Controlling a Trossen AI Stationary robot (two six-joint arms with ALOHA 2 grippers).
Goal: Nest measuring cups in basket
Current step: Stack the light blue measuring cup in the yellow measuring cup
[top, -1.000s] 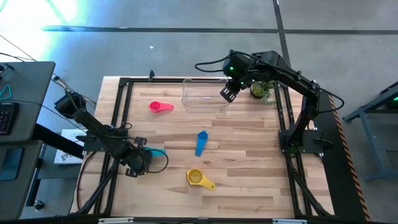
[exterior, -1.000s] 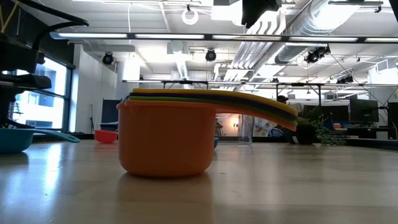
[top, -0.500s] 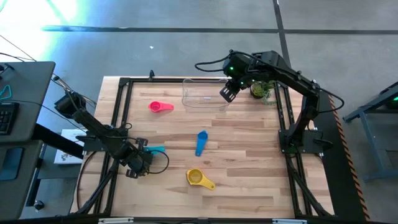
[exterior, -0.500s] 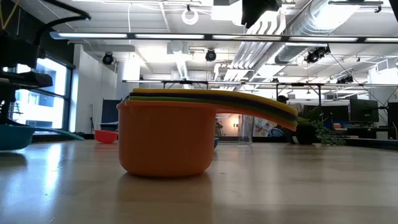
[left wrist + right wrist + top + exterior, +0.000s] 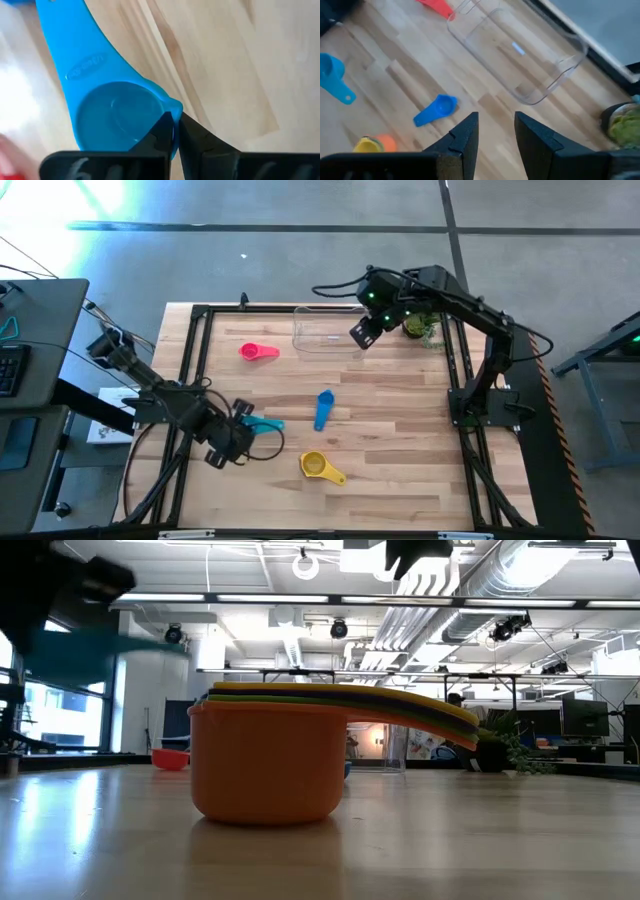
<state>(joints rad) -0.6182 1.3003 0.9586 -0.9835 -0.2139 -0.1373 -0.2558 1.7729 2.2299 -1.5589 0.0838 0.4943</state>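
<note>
Left hand (image 5: 240, 442) sat at the 8 o'clock part of the surface (image 5: 400, 440), arm reaching in from the left edge. I saw its fingers (image 5: 192, 135) pinched on the rim of the teal cup (image 5: 262, 424); in the low view that cup (image 5: 95, 645) showed lifted above the wood.

Right hand (image 5: 362, 333) hovered at 12 o'clock over the right end of the clear basket (image 5: 325, 330), fingers (image 5: 465, 137) spread, nothing between them. Basket (image 5: 520, 60) looked empty, sitting at the far edge beside the potted plant (image 5: 418, 325).

On the surface:
- pink cup (image 5: 258, 352) at 10 o'clock, left of the basket.
- blue cup (image 5: 323, 408) near centre.
- nested stack, yellow on top (image 5: 318, 467), at 6 o'clock; orange outer cup (image 5: 265, 760) in the low view.

Right half of the surface lay open between the blue cup and the right frame rail.
</note>
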